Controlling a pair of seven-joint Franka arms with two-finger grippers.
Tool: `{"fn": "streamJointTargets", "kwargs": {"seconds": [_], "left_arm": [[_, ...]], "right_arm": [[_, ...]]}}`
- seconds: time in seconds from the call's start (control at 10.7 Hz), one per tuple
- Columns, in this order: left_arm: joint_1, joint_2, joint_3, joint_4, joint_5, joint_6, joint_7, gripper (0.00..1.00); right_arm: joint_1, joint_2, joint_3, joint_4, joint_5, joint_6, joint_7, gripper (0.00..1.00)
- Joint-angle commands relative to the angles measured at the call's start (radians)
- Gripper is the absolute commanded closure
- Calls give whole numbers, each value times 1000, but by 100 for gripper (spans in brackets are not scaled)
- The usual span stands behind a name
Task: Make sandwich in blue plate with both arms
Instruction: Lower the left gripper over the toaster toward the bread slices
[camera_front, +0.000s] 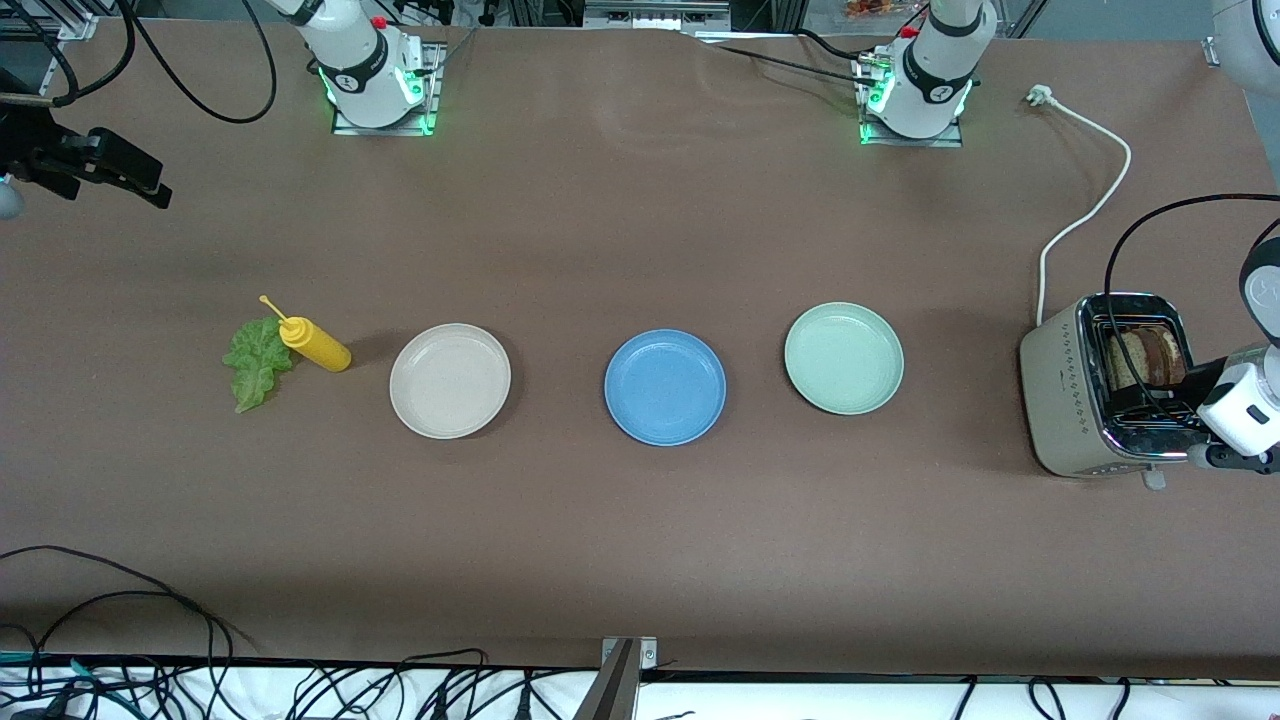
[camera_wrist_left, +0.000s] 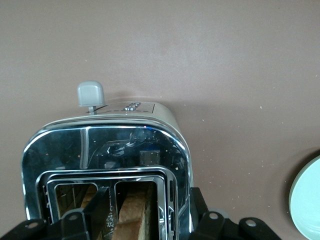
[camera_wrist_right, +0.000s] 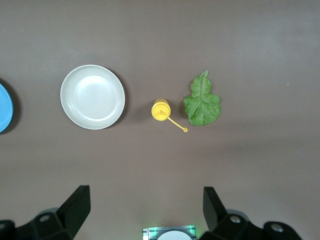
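Bread slices (camera_front: 1145, 358) in toaster (camera_front: 1075, 410) (plates bare)

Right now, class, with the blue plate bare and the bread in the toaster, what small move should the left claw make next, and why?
Probably close the left claw on the brown bread slice in the shiny silver toaster. Its fingers straddle that slice in the slot but look not yet shut on it, and the round mid-blue plate holds nothing. The right claw waits open above the table near the lettuce.
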Motion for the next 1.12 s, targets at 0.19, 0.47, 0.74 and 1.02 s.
{"fn": "streamJointTargets", "kwargs": {"seconds": [0.19,0.47,0.74,1.02], "left_arm": [[4,-6,33,28,-20,-100,29,26],[4,-6,40,28,-19,-145,34,30],[10,-6,42,22,-20,-171,59,39],[12,-6,48,22,-20,-185,71,44]], "right_arm": [[6,-8,-5,-6,1,2,-11,0],[6,-8,-5,-6,1,2,-11,0],[6,-7,-5,-6,1,2,-11,0],[6,-8,-5,-6,1,0,-9,0]]}}
